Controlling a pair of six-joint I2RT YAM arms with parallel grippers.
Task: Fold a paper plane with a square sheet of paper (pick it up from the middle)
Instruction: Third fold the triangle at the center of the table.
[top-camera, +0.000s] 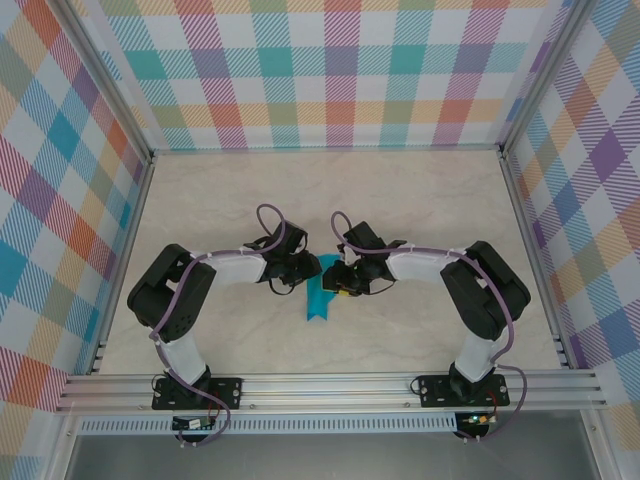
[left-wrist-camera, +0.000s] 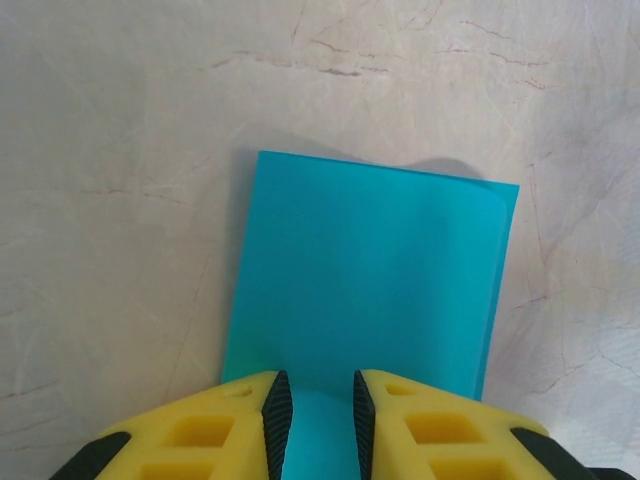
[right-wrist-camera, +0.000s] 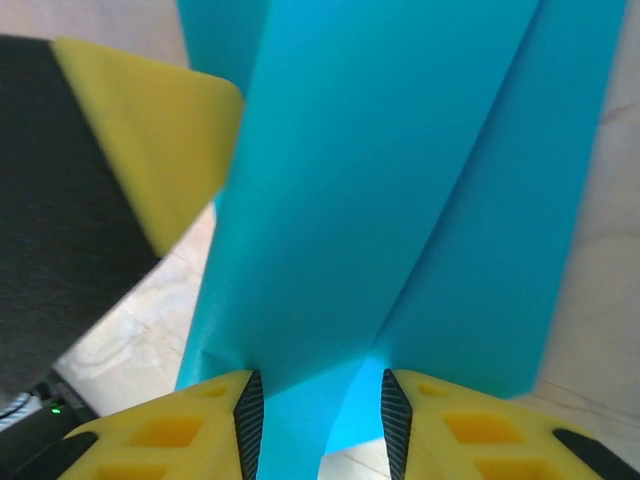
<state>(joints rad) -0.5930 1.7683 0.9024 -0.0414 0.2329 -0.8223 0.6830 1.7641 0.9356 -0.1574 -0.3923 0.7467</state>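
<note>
While both arms bend inward over the middle of the table (top-camera: 430, 200), we see from above the left gripper (top-camera: 292, 278) and right gripper (top-camera: 340, 284) meeting almost tip to tip. The paper (top-camera: 319, 298) lies between them as a narrow teal strip, its near end pointing toward the bases and looking notched. That height hides the fingertips, so the wrist cameras tell us more.

From the left wrist, the paper (left-wrist-camera: 365, 280) is a flat folded rectangle on the marbled table, casting a thin shadow at its far edge. Its near edge runs in between the yellow fingers (left-wrist-camera: 200, 435), whose black pads stand a narrow gap apart with teal showing in it. We cannot tell whether they pinch the paper or only rest on it.

From the right wrist, the paper (right-wrist-camera: 400, 200) is not flat: one layer lifts, and a long crease runs away from the gap between this gripper's fingers (right-wrist-camera: 480, 435). The gap here is wider and only partly filled with teal, but we cannot tell whether it is clamped. A yellow-and-black finger of the left gripper (right-wrist-camera: 140, 150) sits right at the paper's left edge.
</note>
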